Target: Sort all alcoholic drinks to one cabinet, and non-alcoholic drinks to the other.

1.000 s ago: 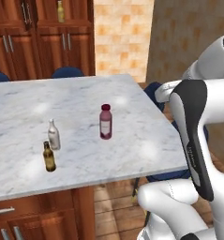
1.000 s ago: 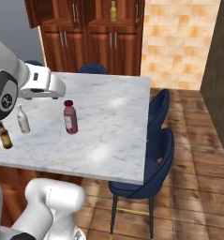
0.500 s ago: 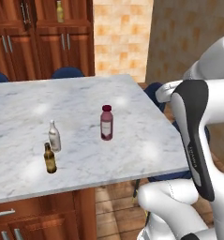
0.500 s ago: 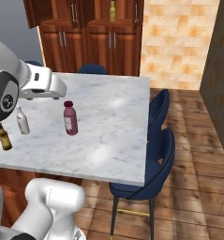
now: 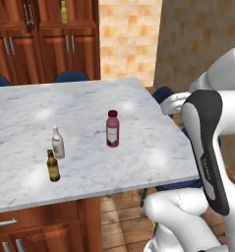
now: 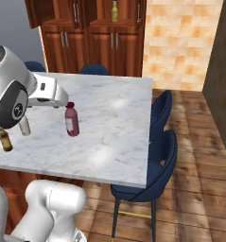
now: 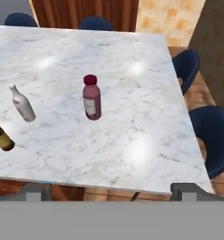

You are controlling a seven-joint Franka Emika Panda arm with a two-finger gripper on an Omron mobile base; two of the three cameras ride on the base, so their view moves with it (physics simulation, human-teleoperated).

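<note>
On the marble table (image 5: 138, 162) a maroon bottle with a dark red cap (image 5: 112, 129) (image 6: 72, 120) (image 7: 92, 98) stands upright. Left of it stand the small whitish bottle (image 5: 57, 142) (image 7: 22, 103) and, nearer the front edge, the small amber bottle (image 5: 52, 166) (image 6: 5, 140) (image 7: 1, 137). A yellow bottle (image 5: 64, 12) (image 6: 115, 10) stands on a shelf of the reddish-brown cabinet (image 5: 40, 44) (image 6: 100, 45) behind the table. My gripper (image 7: 111, 192) hangs open and holds nothing, above the table's near edge and well short of the maroon bottle.
Dark blue chairs (image 6: 159, 142) (image 7: 216, 136) stand along the table's right side, and others (image 5: 72, 76) at its far side. The floor (image 6: 199, 189) is wood. My white arm (image 6: 20, 94) hides part of the whitish bottle in the right base view.
The whole picture has crept a little in both base views, so the camera moved. The bottles have not moved on the table and the gripper stays open.
</note>
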